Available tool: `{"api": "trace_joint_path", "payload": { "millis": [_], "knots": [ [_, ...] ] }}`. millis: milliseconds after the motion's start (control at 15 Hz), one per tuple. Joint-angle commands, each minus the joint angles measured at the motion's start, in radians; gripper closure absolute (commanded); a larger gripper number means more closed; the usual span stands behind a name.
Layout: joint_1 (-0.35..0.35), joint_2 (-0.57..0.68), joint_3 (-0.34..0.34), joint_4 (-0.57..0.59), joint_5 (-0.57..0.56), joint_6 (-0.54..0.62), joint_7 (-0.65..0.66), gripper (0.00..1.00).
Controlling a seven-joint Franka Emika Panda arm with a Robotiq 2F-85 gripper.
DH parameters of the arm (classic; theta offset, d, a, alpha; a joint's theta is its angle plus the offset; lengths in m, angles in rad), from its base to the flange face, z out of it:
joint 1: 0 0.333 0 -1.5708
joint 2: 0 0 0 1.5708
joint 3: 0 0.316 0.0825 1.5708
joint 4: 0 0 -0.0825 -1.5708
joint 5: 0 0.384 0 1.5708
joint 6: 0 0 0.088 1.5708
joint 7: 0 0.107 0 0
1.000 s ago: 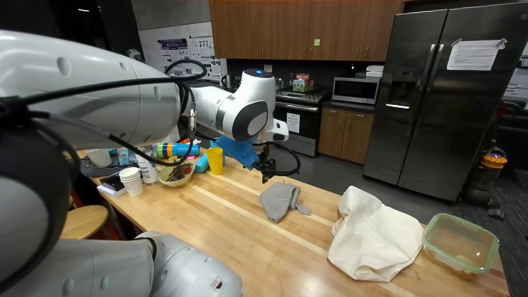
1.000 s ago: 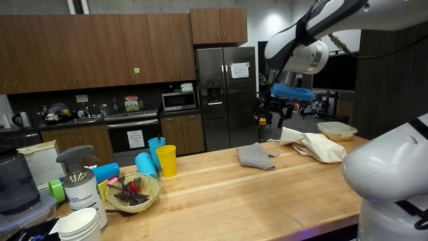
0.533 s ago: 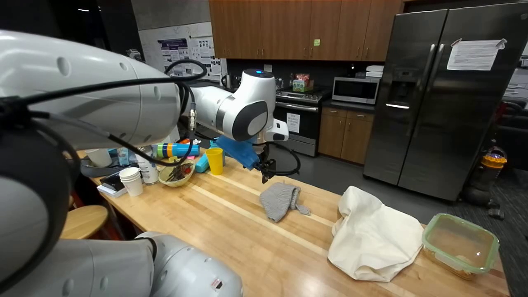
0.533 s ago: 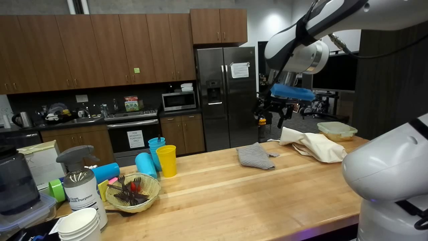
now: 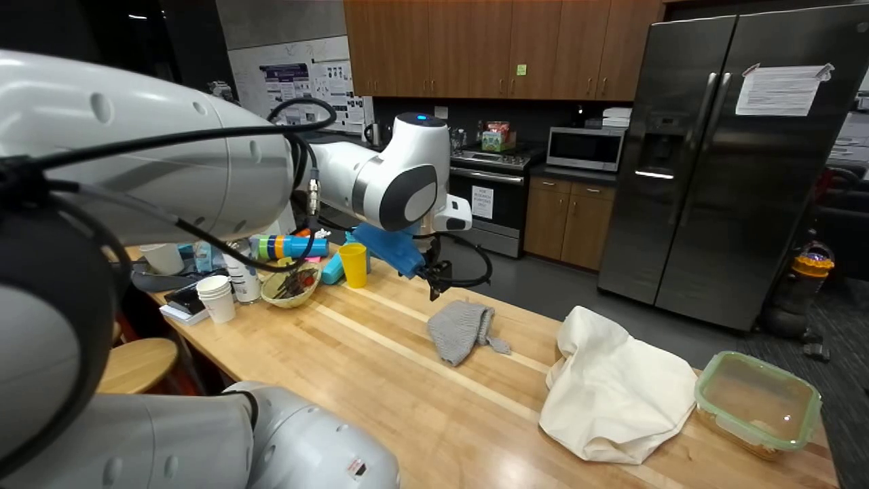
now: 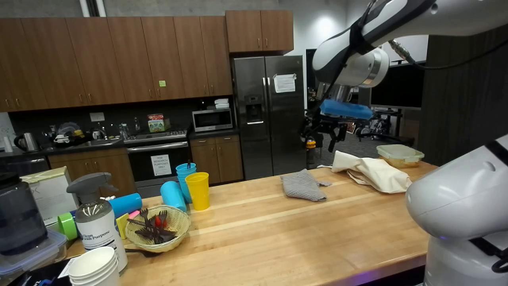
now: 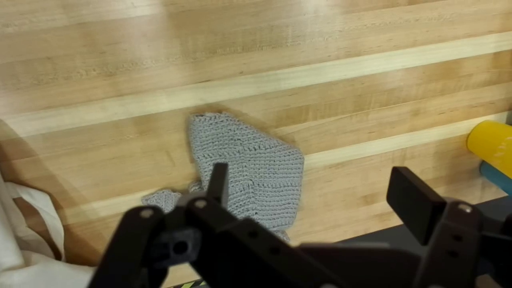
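My gripper (image 7: 314, 191) is open, its two fingers (image 7: 416, 200) wide apart with nothing between them. It hangs above the table, near its far edge, in both exterior views (image 5: 436, 285) (image 6: 318, 141). The nearest thing is a grey knitted cloth (image 7: 256, 168), lying crumpled and partly folded on the wooden table (image 7: 360, 100). In the wrist view one finger overlaps the cloth and the other is over table to its right. The gripper is above the cloth and apart from it. The cloth also shows in both exterior views (image 5: 461, 331) (image 6: 303, 186).
A cream cloth bag (image 5: 618, 394) and a green-lidded glass container (image 5: 759, 401) stand to one side. A yellow cup (image 6: 197, 190), blue cups (image 6: 173, 195), a basket of dark forks (image 6: 182, 234), a spray bottle (image 6: 99, 222) and white paper cups (image 6: 95, 266) stand at the other end.
The arm and open gripper have shifted very slightly to the left in both exterior views. The cloth and the other things on the table have not moved.
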Motion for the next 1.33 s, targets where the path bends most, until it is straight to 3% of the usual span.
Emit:
{"api": "trace_joint_path", "payload": {
  "millis": [0,333,667,1267],
  "knots": [
    [-0.006,0.03,0.048,0.04,-0.019,0.003,0.029,0.0],
    [-0.003,0.104,0.135,0.105,-0.063,0.016,0.082,0.0],
    [0.002,0.273,0.199,0.211,-0.128,0.038,0.111,0.0],
    [0.026,0.583,0.219,0.339,-0.265,0.021,0.176,0.0]
  ]
}}
